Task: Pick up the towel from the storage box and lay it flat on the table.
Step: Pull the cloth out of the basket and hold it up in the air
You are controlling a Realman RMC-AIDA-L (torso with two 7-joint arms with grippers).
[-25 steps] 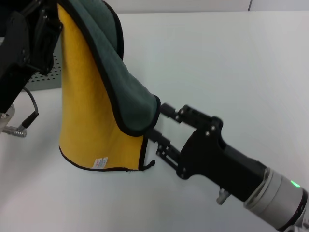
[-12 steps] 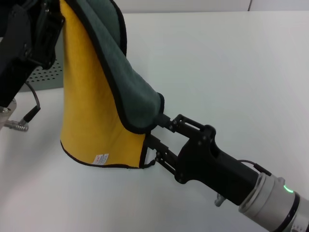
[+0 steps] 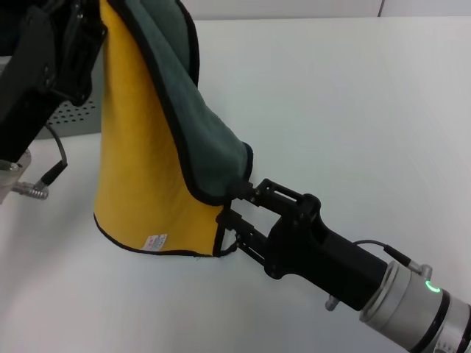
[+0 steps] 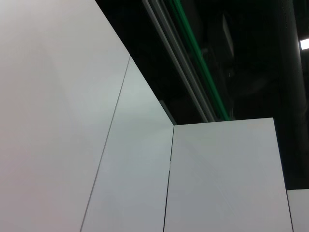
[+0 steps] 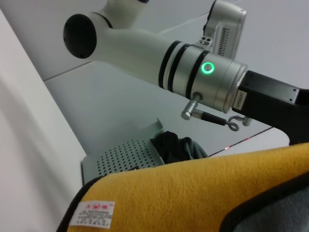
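Observation:
The towel hangs in the air over the table, yellow side facing me, grey-green side folded over its right edge, white tag near the bottom hem. My left gripper holds its top at the upper left, shut on it. My right gripper reaches in from the lower right, open, with the towel's lower right edge between its fingers. The right wrist view shows the yellow towel up close, and the storage box behind it.
The perforated storage box stands at the left, behind the left arm, with a dark cloth inside it. The left arm's cable is plugged into its wrist at the far left. The left wrist view shows only wall panels and ceiling.
My right gripper has moved slightly down, still at the towel's lower right edge, and its fingers have narrowed. The left gripper has carried the towel slightly to the right.

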